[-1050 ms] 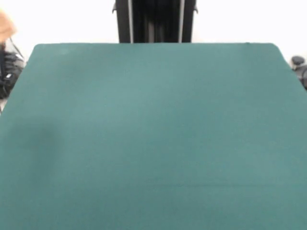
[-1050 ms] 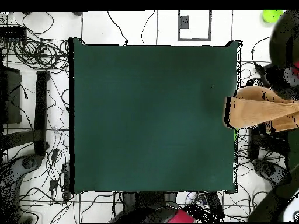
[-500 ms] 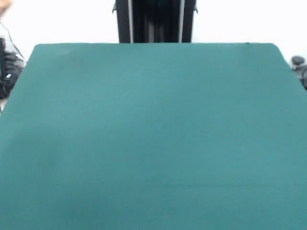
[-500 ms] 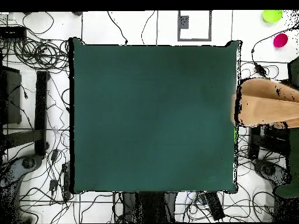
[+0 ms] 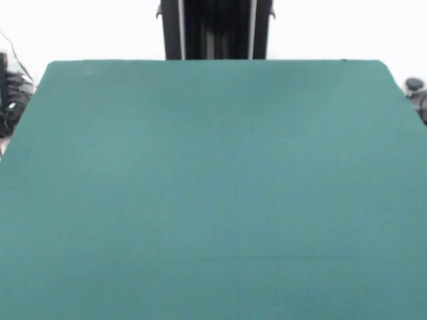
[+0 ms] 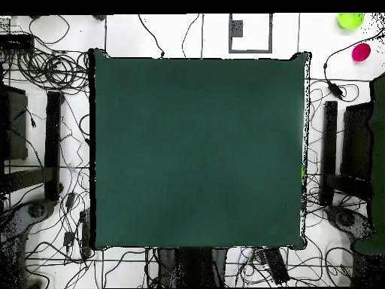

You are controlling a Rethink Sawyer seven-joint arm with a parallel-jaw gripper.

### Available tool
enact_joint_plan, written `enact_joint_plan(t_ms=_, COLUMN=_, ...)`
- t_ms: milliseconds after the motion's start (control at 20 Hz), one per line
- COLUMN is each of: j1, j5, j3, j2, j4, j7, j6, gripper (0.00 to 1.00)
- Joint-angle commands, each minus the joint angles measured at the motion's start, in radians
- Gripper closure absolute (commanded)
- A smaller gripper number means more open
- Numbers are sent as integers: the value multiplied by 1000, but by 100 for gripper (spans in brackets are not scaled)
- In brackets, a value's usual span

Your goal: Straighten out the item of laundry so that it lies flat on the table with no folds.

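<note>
Claw: not visible in either view, so its state could not be told; no part of the arm appeared over the table [image 5: 213, 200]. Front view showed only a dark upright column [image 5: 215, 29] behind the far edge.

Item of laundry: absent from both views. The green top was bare edge to edge, front and overhead alike, so the towel's whereabouts could not be told.

Step in hand, as judged: none could start until the cloth was on the surface. Once it lay there, the sensible approach would be to find a folded-over corner or edge, pinch only the top layer, and draw it outward low across the tabletop so the rest did not drag or bunch.

View differences: the overhead view showed all four table edges [image 6: 197, 59] and the surrounding white floor, with tangled cables [image 6: 53, 68] and two small coloured discs, green [image 6: 350, 20] and pink [image 6: 361, 52], near one corner. The front view cropped the near edge, yet showed the column.
</note>
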State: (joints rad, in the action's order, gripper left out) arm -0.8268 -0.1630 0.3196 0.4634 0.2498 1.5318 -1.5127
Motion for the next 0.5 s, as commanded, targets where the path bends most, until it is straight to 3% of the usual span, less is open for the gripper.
enact_joint_plan(t_ms=50, j1=-34, j5=85, j3=-246, j2=-215, j4=-210, j7=-796, j6=-25, gripper=100)
enact_joint_plan(t_ms=150, j1=-51, j5=139, j3=-319, j2=-205, j4=-171, j7=-831, j6=70, gripper=100)
enact_joint_plan(t_ms=250, j1=-64, j5=174, j3=-348, j2=-211, j4=-156, j7=-822, j6=88, gripper=100)
enact_joint_plan(t_ms=500, j1=-83, j5=203, j3=-325, j2=-255, j4=-176, j7=-841, j6=37, gripper=100)
